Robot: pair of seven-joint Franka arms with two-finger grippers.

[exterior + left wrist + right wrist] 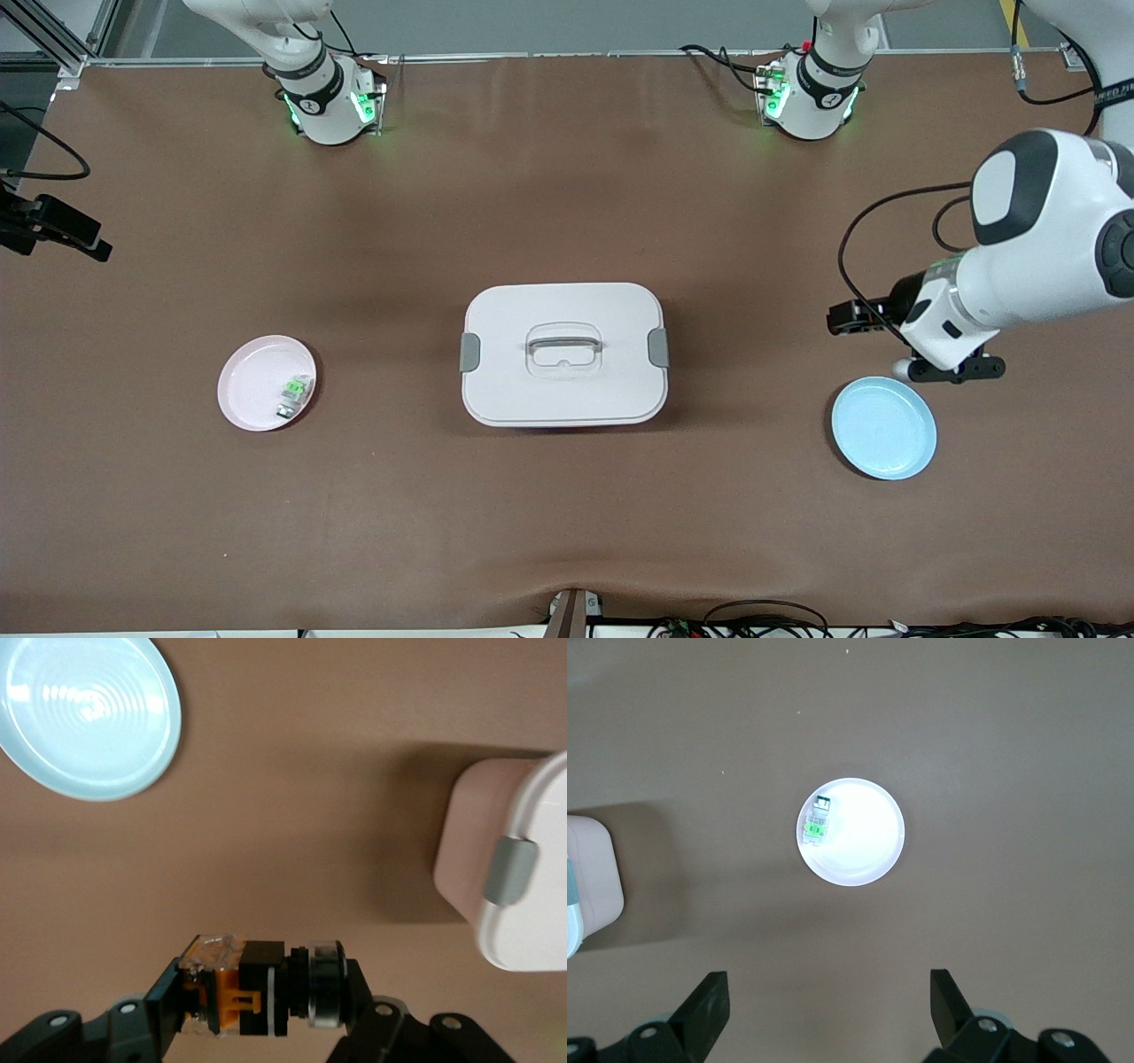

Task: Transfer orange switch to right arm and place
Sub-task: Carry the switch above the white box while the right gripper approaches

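Observation:
The orange switch [232, 997], black with an orange band and a clear end, lies crosswise between the fingers of my left gripper [266, 989], which is shut on it. In the front view the left arm's hand [941, 323] hangs over the table beside the blue plate [883, 427], toward the left arm's end, and hides the switch. My right gripper [828, 1001] is open and empty, high over the pink plate [868, 842]. The right arm's base [326, 99] shows in the front view.
A white lidded box [563, 353] with a grey handle stands mid-table. The pink plate [252, 390] toward the right arm's end holds a small green-and-white switch [294, 395]. The blue plate [84, 713] is bare. Cables run along the table's edges.

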